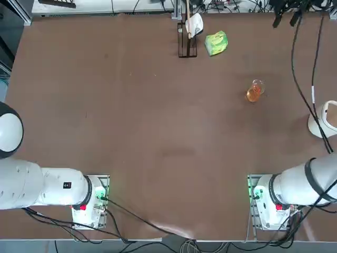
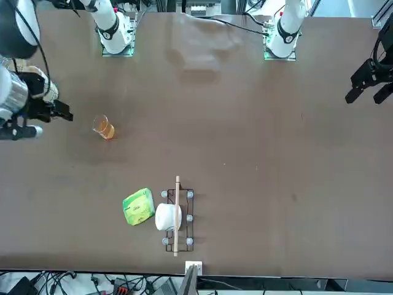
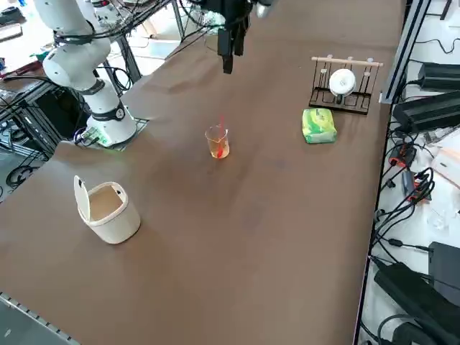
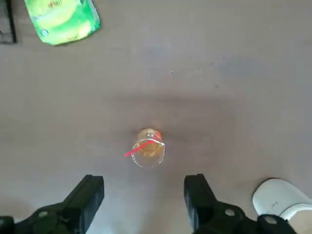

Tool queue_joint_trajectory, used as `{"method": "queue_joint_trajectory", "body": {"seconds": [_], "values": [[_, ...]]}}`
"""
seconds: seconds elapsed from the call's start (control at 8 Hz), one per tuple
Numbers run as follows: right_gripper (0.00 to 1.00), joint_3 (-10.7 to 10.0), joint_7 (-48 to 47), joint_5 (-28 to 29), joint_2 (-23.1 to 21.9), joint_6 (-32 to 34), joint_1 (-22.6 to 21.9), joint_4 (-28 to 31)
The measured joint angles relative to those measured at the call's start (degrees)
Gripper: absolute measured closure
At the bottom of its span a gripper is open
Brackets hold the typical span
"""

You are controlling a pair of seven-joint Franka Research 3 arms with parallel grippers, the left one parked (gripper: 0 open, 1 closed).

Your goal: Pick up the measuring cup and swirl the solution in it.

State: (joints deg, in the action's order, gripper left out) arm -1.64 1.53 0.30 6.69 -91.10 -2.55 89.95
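While my R claw (image 4: pixel 144 202) hung spread above the table w/ nothing in it, the measuring cup (image 3: pixel 218 142) stood upright on the tabletop (image 3: pixel 237 237), between the white bin (image 3: pixel 117 219) & the green pkt (image 3: pixel 318 126), apart from both. Prob. light, rigid glass, slick & breakable, I reckoned; the amber soln (image 3: pixel 220 151) could slop. Best hold: gentle squeeze on opp. sides, below rim, clear of the red stick (image 3: pixel 221 133).

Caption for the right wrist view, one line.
Open right gripper short of the measuring cup, amber solution and red stick inside, with the green packet and white bin nearby.
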Motion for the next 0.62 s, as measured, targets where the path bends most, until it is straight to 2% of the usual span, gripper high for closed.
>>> {"method": "queue_joint_trajectory", "body": {"seconds": [0.38, 0.62], "values": [[0.0, 0.2, -4.7, 0.0, -0.7, 3.6, 0.0, -5.5], [0.0, 0.7, -7.4, 0.0, -2.2, 4.8, 0.4, -7.0]]}}
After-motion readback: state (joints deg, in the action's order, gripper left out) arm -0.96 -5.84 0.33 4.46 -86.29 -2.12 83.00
